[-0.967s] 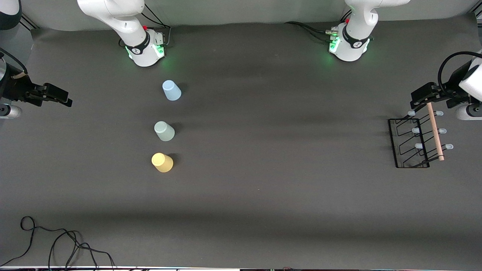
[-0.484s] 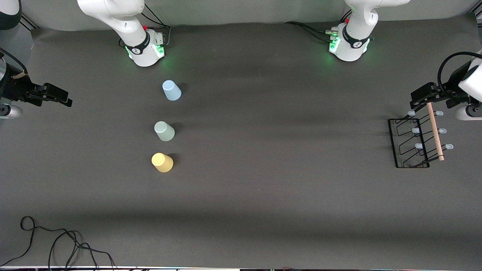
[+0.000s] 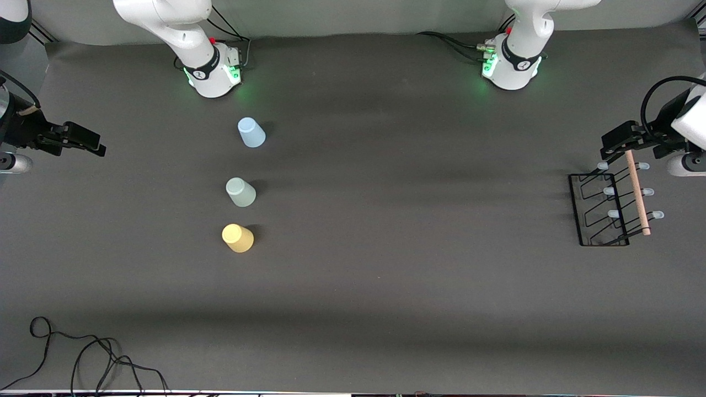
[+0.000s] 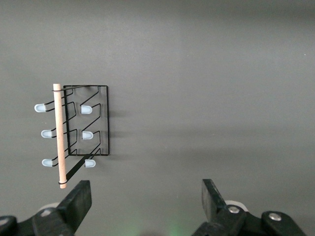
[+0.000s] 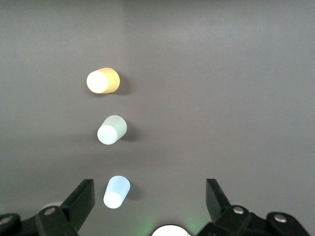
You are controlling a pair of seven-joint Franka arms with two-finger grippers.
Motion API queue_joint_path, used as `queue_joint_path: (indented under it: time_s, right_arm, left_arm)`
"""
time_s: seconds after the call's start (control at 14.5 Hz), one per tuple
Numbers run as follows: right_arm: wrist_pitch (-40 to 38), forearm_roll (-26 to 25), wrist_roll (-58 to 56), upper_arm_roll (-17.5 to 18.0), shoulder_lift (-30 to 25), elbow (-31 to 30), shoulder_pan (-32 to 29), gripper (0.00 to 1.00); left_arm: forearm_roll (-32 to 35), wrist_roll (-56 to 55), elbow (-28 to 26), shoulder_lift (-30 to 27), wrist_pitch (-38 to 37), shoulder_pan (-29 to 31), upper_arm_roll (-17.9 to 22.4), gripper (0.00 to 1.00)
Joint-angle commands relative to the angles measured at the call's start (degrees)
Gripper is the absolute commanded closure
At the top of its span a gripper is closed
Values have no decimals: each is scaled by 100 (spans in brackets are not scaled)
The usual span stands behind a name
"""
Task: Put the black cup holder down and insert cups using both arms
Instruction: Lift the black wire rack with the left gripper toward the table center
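First step not yet begun: left gripper (image 3: 619, 139), fingers spread wide and empty, hangs over the wooden handle end of the black cup holder (image 3: 601, 209), which sits at the left arm's end of the table. Right gripper (image 3: 88, 142), also wide and empty, waits at the right arm's end, well apart from the cups (image 3: 241, 192) standing in a row. Next move likely needs the left gripper to drop and close on the handle.

Table (image 3: 386, 286): cups (image 3: 241, 192), rack (image 3: 601, 209), cable (image 3: 83, 353).

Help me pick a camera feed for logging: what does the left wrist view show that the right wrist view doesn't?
Only the left wrist view shows the black cup holder with its wooden handle, standing on the mat, and the open left claw. Only the right wrist view shows the three upside-down cups, yellow cup, green cup and blue cup, and the open right claw. Both show the dark table mat, and both claws are holding nothing.
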Motion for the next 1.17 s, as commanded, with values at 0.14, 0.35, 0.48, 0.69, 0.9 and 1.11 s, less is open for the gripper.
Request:
queue_joint_path:
  time_s: [0.14,0.35,0.48,0.69,0.9,1.11]
  right_arm:
    - [64,8,108,24,-92,-189,118,0]
    - [108,-1,125,16,-57,-181,242,0]
    - [108,-1,125,-11,-57,-180,233,0]
    - [108,7,125,-19,-57,-172,233,0]
    - [108,-1,117,-28,-48,-163,233,0]
    - [73,-1,99,-46,-66,-172,216,0]
  left_arm:
    - [84,-37,-36,-36,8,-10,10,0]
    - [84,-37,-28,-28,43,-10,10,0]
    - [92,-37,-36,-28,52,-10,10,0]
    - [189,819,-37,-28,69,401,132,0]
    - [189,1745,-220,-54,192,1113,141,0]
    - [137,2248,-571,-115,368,1729,133,0]
